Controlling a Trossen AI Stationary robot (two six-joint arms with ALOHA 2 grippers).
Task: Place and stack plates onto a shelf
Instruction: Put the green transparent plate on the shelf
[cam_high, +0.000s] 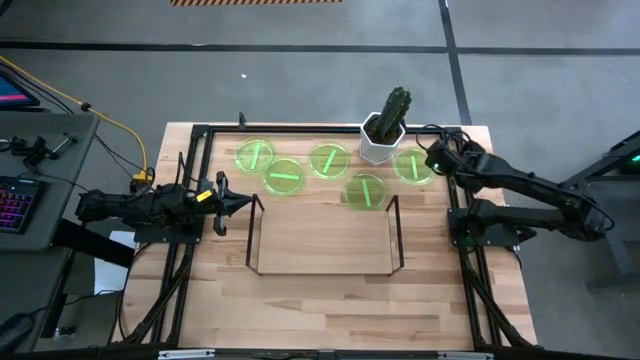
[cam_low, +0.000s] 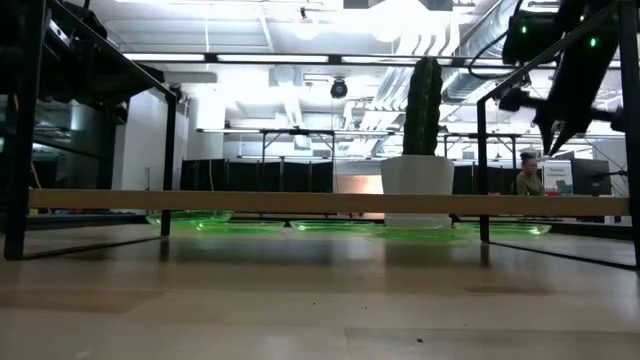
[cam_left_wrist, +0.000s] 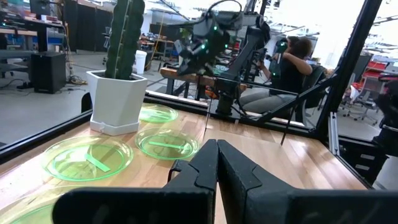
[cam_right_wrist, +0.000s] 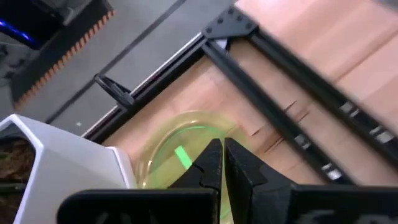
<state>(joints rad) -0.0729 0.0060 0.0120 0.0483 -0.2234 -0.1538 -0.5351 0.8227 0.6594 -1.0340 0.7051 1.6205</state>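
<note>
Five green plates lie flat on the table along its far side: (cam_high: 255, 155), (cam_high: 284, 177), (cam_high: 329, 160), (cam_high: 366, 191) and, farthest right, (cam_high: 413, 165). The wire shelf (cam_high: 325, 235) stands on the table nearer the front, and its wood board (cam_low: 320, 202) is bare. My right gripper (cam_high: 437, 160) hangs shut above the rightmost plate (cam_right_wrist: 180, 152), fingers pointing down, well clear of the table in the low view (cam_low: 553, 135). My left gripper (cam_high: 245, 203) is shut and waits level at the shelf's left end (cam_left_wrist: 216, 149).
A white potted cactus (cam_high: 385, 130) stands between the plates, just left of the rightmost one (cam_right_wrist: 56, 162). A black metal frame (cam_high: 200, 135) rims the table, with a rail close to my right gripper (cam_right_wrist: 292, 68). A person (cam_left_wrist: 292, 62) sits beyond the table.
</note>
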